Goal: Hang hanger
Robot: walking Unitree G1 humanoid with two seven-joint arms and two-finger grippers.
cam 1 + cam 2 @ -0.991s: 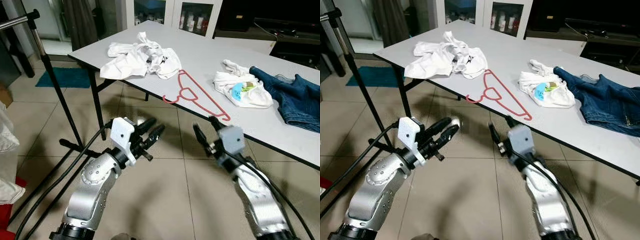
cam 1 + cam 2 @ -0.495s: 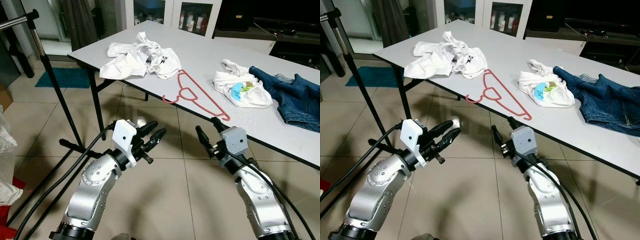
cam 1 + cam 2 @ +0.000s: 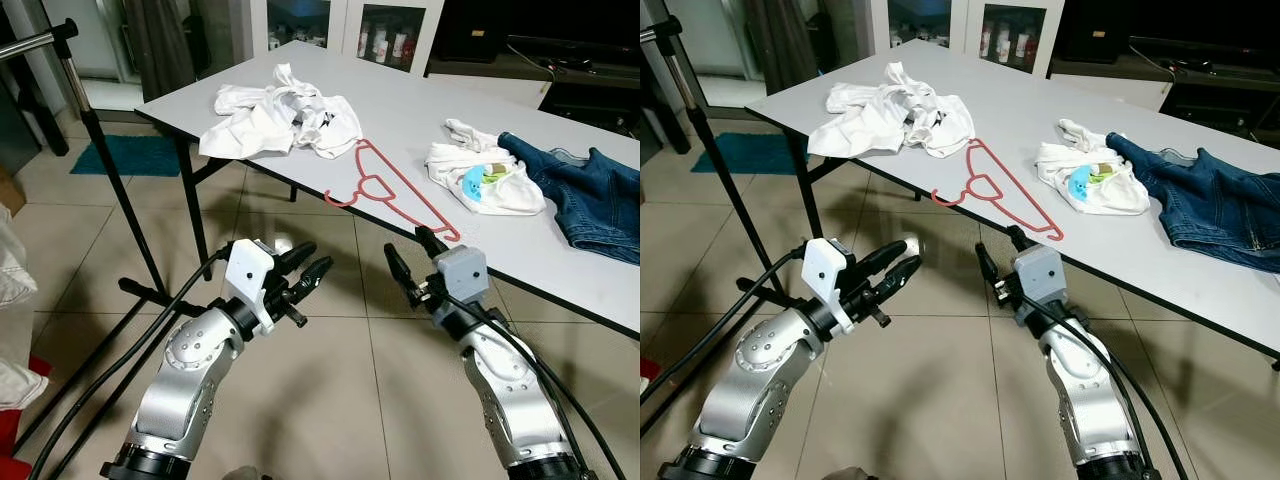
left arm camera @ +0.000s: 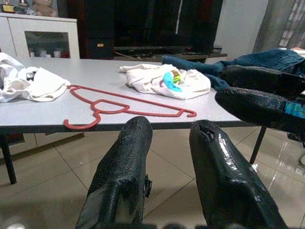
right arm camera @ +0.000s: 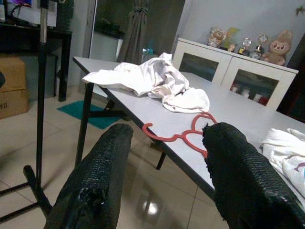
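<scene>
Right hand (image 3: 410,264) apart | left hand (image 3: 305,264) apart | hanger (image 3: 392,190) on table (image 3: 420,110)

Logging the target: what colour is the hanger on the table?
Red; the hanger shows best in the left eye view.

Count on and around 1 grey table (image 3: 420,105)

1 red hanger (image 3: 392,187) lies on it, along with 2 heaps of white clothes, 1 at the far corner (image 3: 277,118) and 1 with a coloured print (image 3: 485,179), and 1 pair of blue jeans (image 3: 588,197). Before the table are 2 grippers, the left gripper (image 3: 306,270) and the right gripper (image 3: 409,264), each with 2 black fingers held apart. 1 metal rack (image 3: 85,120) stands to the left, and 1 teal mat (image 3: 128,155) lies on the tiled floor.
</scene>
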